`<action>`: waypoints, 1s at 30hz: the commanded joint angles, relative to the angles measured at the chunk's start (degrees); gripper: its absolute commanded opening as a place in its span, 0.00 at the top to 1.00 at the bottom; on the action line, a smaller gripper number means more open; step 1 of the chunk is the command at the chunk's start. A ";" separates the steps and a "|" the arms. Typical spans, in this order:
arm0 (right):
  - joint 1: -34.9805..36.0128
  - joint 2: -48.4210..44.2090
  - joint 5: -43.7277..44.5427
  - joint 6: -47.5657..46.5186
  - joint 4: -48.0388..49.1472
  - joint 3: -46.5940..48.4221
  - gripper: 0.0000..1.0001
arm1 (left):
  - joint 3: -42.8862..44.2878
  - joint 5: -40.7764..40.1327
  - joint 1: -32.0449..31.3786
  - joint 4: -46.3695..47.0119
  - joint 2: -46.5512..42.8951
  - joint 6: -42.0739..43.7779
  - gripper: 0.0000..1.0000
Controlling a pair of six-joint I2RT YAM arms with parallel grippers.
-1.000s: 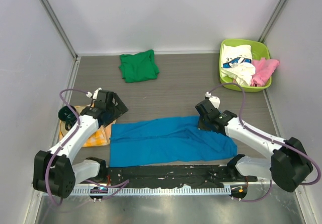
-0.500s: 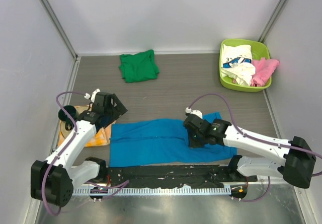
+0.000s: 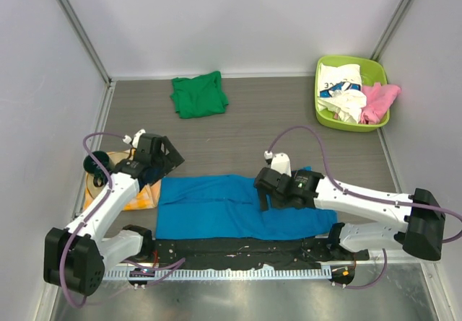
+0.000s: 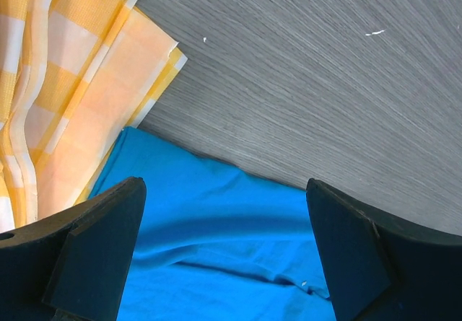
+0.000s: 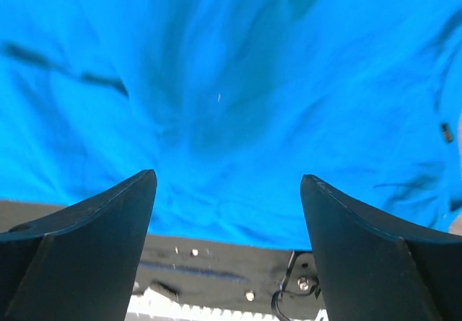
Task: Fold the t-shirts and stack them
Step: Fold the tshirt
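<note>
**Blue t-shirt flat at the near edge, both arms over it with nothing gripped**

Start with the overhead camera, the only one that takes in the whole grey surface (image 3: 260,126). The blue t-shirt (image 3: 216,209) lies in a long band across the near side, just beyond the black strip (image 3: 238,247) at the front edge. In the far right corner sits a lime tub (image 3: 321,108), with a white t-shirt (image 3: 339,83) heaped inside and a pink t-shirt (image 3: 379,101) spilling over its right rim. A green t-shirt (image 3: 198,95) lies folded on its own at the far side, well apart from the blue one. The checked cloth (image 3: 137,198) sits at the blue shirt's left end, partly under the left arm.

Neither wrist camera sees the tub or the green shirt. The left wrist shows what the overhead cannot: the blue shirt's corner tucked right against the checked cloth's edge, touching or overlapping it, with bare surface beyond. The right wrist view is nearly all blue fabric, soft creases running through it, with the black strip along the bottom.

Now the left fingers (image 3: 168,164): spread wide over that left corner, nothing between them. The right fingers (image 3: 261,200): also wide apart, over the middle of the blue shirt, gripping nothing. Neither pair's tips touch the cloth.
</note>
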 commanded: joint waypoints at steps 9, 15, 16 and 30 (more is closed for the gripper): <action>-24.25 1.77 9.12 -3.51 14.76 -1.16 0.13 | 9.68 0.01 -7.18 0.14 9.32 4.09 0.07; -27.69 5.38 4.89 -4.05 18.98 -2.66 0.14 | 12.68 0.10 -14.21 0.05 16.01 1.10 0.07; -27.78 5.64 4.62 -4.13 19.33 -2.83 0.14 | 12.42 0.18 -14.57 0.05 16.45 0.58 0.08; -29.01 6.87 7.96 -5.98 16.53 -3.80 0.14 | 4.95 -0.34 -15.72 -0.22 17.25 -1.89 0.07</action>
